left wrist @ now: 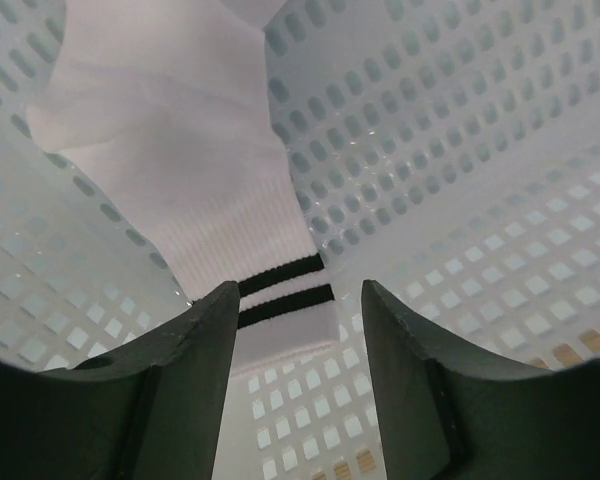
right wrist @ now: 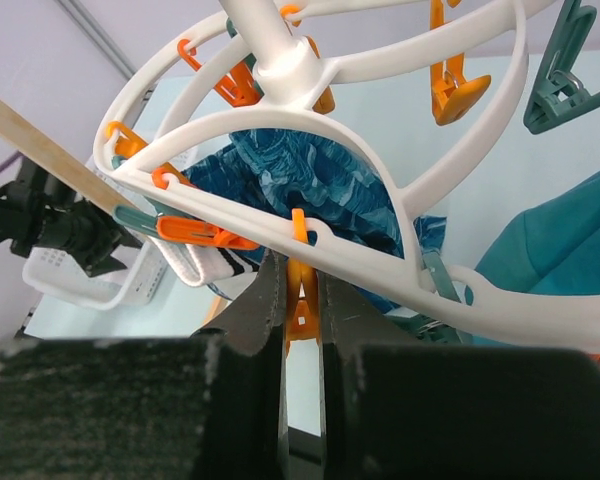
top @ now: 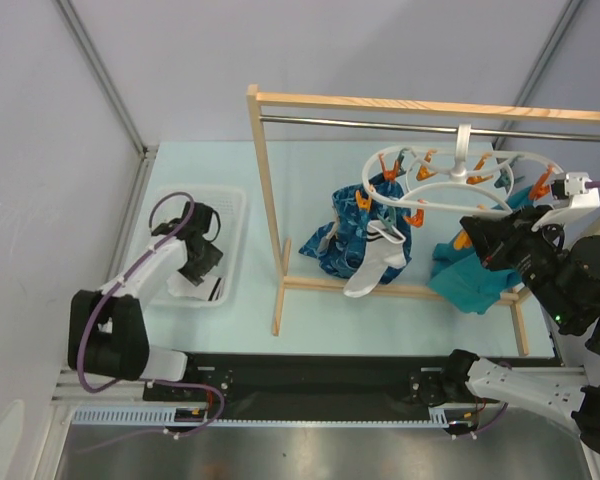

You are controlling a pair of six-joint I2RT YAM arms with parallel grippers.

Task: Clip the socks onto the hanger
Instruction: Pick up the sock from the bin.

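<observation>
Your left gripper [left wrist: 300, 300] reaches into the white perforated basket [left wrist: 460, 150], its two dark fingers [left wrist: 195, 360] standing apart at the bottom of the view with a clear gap between them. Through that gap you see the ribbed cuff of a white sock [left wrist: 170, 130], its two black stripes [left wrist: 280, 285] running across right between the fingertips; whether either finger touches the fabric, you cannot tell. The rest of the sock runs up and left from the cuff, lying against the basket's holed walls, its far end cut off at the top edge.
</observation>
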